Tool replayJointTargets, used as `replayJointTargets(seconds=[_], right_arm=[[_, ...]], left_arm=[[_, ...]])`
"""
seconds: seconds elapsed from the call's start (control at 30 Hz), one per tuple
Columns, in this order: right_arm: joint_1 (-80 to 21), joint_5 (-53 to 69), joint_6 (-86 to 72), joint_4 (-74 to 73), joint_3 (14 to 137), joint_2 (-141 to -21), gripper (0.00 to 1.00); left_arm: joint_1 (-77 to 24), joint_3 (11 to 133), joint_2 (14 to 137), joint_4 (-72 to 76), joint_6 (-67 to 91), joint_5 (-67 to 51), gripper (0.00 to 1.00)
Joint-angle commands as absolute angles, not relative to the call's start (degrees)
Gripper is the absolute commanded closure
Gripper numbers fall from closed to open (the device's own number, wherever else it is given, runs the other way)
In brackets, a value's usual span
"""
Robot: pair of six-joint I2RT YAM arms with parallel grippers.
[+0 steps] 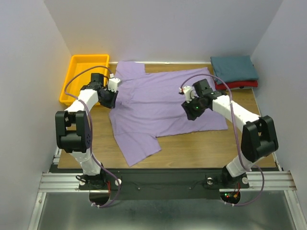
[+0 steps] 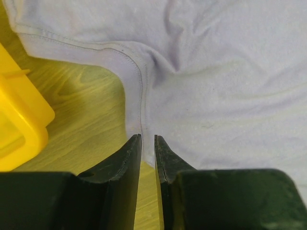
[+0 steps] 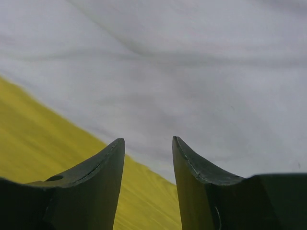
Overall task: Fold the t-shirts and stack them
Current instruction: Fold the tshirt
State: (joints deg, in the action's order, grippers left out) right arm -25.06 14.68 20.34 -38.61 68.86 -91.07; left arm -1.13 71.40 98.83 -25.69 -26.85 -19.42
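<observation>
The lavender shirt (image 1: 168, 103) lies spread on the counter (image 1: 201, 148), its long axis left to right. Above its right half our right jaws stand half wide, empty. At its left edge seam our left jaws stand narrow, empty.

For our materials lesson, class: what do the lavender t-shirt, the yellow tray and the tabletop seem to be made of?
Lavender t-shirt: soft matte knit cloth, probably cotton; it wrinkles and shows stitched seams. Yellow tray: smooth moulded plastic, slightly glossy, rounded corners. Tabletop: wood or wood-look laminate, visible grain.
</observation>
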Motion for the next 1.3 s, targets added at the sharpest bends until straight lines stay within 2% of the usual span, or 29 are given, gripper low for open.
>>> replayJointTargets(seconds=[0.0, 0.17, 0.33, 0.6, 0.73, 0.97, 1.17, 1.27], right_arm=[[-17.43, 10.99, 26.01, -41.22, 68.11, -94.83, 0.5], [-11.87, 9.94, 27.86, -40.87, 69.7, -100.71, 0.52], [-10.55, 8.79, 28.91, -40.87, 66.8, -102.66, 0.55], [-10.55, 10.28, 31.72, -45.08, 57.49, -98.11, 0.57], [-10.55, 12.83, 35.05, -52.53, 53.88, -93.45, 0.57], [-10.55, 16.0, 35.25, -57.57, 60.72, -86.13, 0.52], [-9.23, 12.92, 33.05, -51.34, 68.99, -94.64, 0.52], [-8.97, 11.25, 32.78, -48.18, 70.4, -99.04, 0.52]], left_arm=[[-2.63, 70.84, 98.0, -27.33, -29.97, -18.55, 0.71], [-4.83, 66.28, 97.38, -27.16, -32.69, -16.62, 0.71], [-6.42, 59.61, 97.47, -26.37, -35.5, -13.1, 0.71], [-7.47, 47.21, 90.55, -27.06, -42.09, -8.26, 0.75], [-7.47, 43.08, 85.62, -31.1, -46.39, -8.26, 0.76], [-7.47, 48.68, 77.35, -40.43, -51.24, -13.44, 0.75], [-7.47, 59.49, 82.87, -36.4, -44.75, -16.61, 0.74], [-7.47, 60.21, 87.34, -31.74, -42.37, -15.47, 0.74]])
